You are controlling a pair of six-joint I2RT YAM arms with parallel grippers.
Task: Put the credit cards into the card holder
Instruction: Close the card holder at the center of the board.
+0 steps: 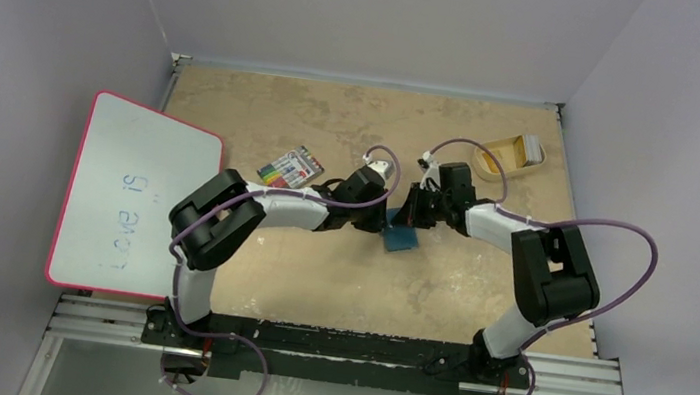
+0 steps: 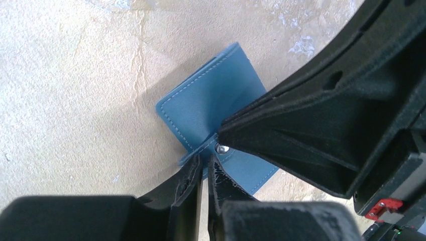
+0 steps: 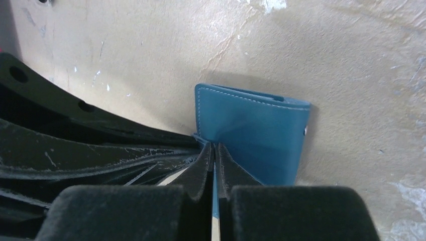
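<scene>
The card holder (image 1: 401, 238) is a teal-blue wallet lying mid-table, folded, with a snap strap. It also shows in the left wrist view (image 2: 211, 100) and the right wrist view (image 3: 256, 130). My left gripper (image 1: 385, 224) (image 2: 205, 159) is slightly open at the strap edge at its near-left side. My right gripper (image 1: 411, 215) (image 3: 215, 146) is shut on a thin blue flap of the wallet, right beside the left fingers. The credit cards (image 1: 523, 150), orange-yellow and whitish, lie in the tan tray (image 1: 484, 161) at the back right, away from both grippers.
A flat pack with multicoloured stripes (image 1: 290, 167) lies left of the grippers. A pink-rimmed whiteboard (image 1: 130, 196) overhangs the table's left edge. The two arms meet almost tip to tip over the wallet.
</scene>
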